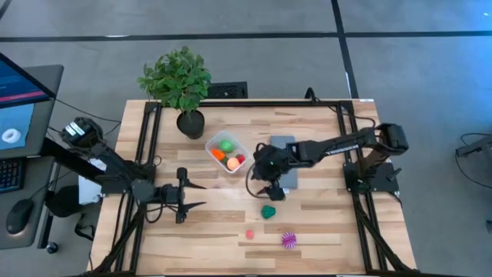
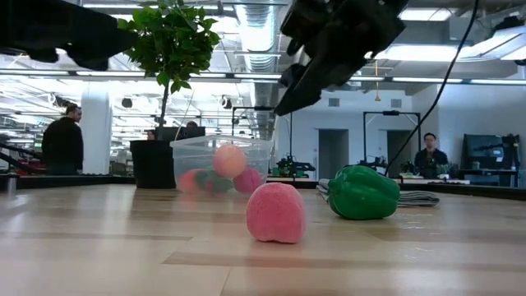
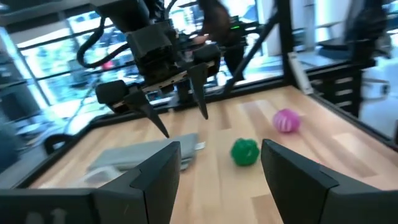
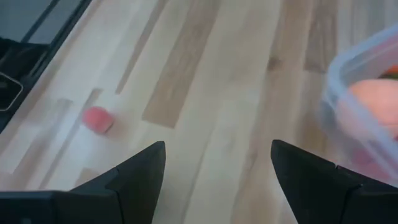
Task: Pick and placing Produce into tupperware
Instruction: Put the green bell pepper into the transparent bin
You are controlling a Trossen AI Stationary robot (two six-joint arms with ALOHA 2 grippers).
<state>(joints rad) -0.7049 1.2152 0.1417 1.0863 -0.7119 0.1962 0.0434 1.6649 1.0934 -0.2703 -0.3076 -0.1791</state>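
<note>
Tupperware (image 1: 225,151): clear plastic tub, roughly square with rounded corners, on the wooden table (image 1: 323,231) just beside the black pot of the potted plant (image 1: 178,81); it holds a green ball (image 1: 227,145), an orange piece (image 1: 218,155), an orange ball (image 1: 232,163) and a red piece (image 1: 241,159).
Produce outside the tupperware: a dark green piece (image 1: 267,211), a pink piece (image 1: 250,234) and a spiky purple ball (image 1: 288,239), all well apart from the tub, toward the table's near edge.
Right gripper (image 1: 270,188): hovers above the table between the tupperware and the dark green piece, fingers parted with bare wood between them (nothing held).
Left gripper (image 1: 201,195): well above the table on the near side of the tupperware, fingers spread and empty, pointing toward the dark green piece.
Open room: bare boards lie between the left gripper and the loose produce; black frame rails (image 1: 147,146) run along the table's side edges.
Grey slab (image 1: 284,161): flat, rectangular, just beside the tupperware, partly under the right arm.
Shapes and textures: the pink piece is rounded and matt; the dark green piece is glossy and lobed (pepper-like in the low view).
Surface: pale wood planks with visible grain.
Room: grey floor around the table; in the low view, people stand and sit far behind it under ceiling lights.
</note>
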